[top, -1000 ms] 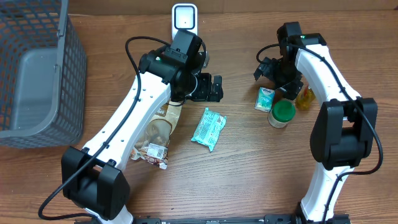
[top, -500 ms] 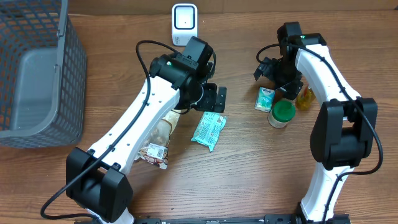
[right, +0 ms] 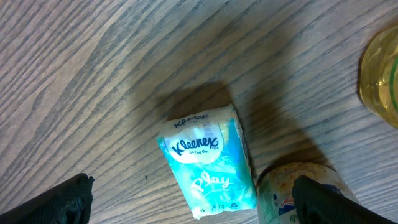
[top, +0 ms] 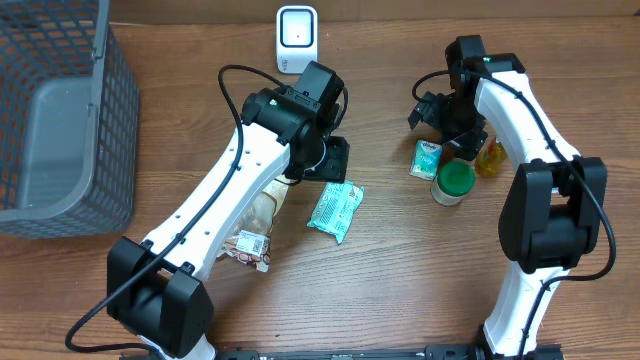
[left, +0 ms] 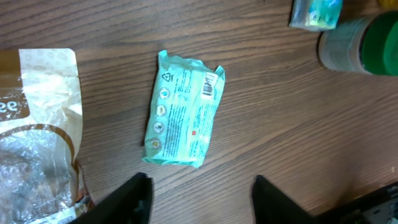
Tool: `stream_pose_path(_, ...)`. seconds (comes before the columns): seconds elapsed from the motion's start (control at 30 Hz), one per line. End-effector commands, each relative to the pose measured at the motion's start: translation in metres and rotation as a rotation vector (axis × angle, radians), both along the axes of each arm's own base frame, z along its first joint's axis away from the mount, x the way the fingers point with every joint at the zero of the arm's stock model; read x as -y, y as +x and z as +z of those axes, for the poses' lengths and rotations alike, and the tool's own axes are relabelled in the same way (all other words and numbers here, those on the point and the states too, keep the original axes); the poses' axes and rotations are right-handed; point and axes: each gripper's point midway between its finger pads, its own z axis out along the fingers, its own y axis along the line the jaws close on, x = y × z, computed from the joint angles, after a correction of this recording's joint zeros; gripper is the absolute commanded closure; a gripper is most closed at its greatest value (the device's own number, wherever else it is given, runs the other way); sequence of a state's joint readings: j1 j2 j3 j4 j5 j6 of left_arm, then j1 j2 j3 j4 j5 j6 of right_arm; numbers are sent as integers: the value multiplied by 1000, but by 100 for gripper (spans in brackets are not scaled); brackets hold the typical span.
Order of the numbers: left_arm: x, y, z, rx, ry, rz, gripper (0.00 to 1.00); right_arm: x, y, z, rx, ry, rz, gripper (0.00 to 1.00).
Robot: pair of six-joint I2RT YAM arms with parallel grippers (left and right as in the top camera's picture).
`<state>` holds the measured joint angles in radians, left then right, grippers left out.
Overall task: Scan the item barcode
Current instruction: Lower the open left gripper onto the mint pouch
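The left gripper point(left: 200, 186) hovers with its two fingers spread and nothing between them, at the bottom edge of the wrist view. Just above it, mid-frame, a mint-green packet point(left: 183, 118) lies flat on the wooden table point(left: 311, 155) with its barcode point(left: 211, 87) face up. The right gripper point(right: 189, 190), also spread wide and empty, hangs over a Kleenex pack point(right: 208, 165) at the overhead view's upper right. The step looks like the approach to pick the packet up: next, the left fingers likely must lower around it, close, and carry the barcode to the white scanner point(top: 297, 38) at top centre.
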<state>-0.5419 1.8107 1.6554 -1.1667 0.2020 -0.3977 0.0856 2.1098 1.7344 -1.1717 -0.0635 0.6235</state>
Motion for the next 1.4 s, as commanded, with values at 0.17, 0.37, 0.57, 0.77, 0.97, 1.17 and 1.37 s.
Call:
stream_pose_path(0.17,-1,-10,-4,-35,18,-11,49,1,9,17,51,5,0,0)
stream_pose_path(0.37,-4,-17,-6,-62,35,-5,16,1,9,17,51,5,0,0)
stream_pose_path(0.57,-5,-25,-18,-89,63,6,12,1,9,17,51,5,0,0)
stream_pose_path(0.77,-14,-32,-54,-139,99,118,17,1,9,17,51,5,0,0)
stream_pose_path(0.97,-19,-31,-88,-109,112,138,27,1,9,17,51,5,0,0)
stream_pose_path(1.17,-20,-24,-109,-70,99,197,27,1,9,17,51,5,0,0)
stream_pose_path(1.37,-21,-20,-119,-43,87,231,28,1,9,17,51,5,0,0)
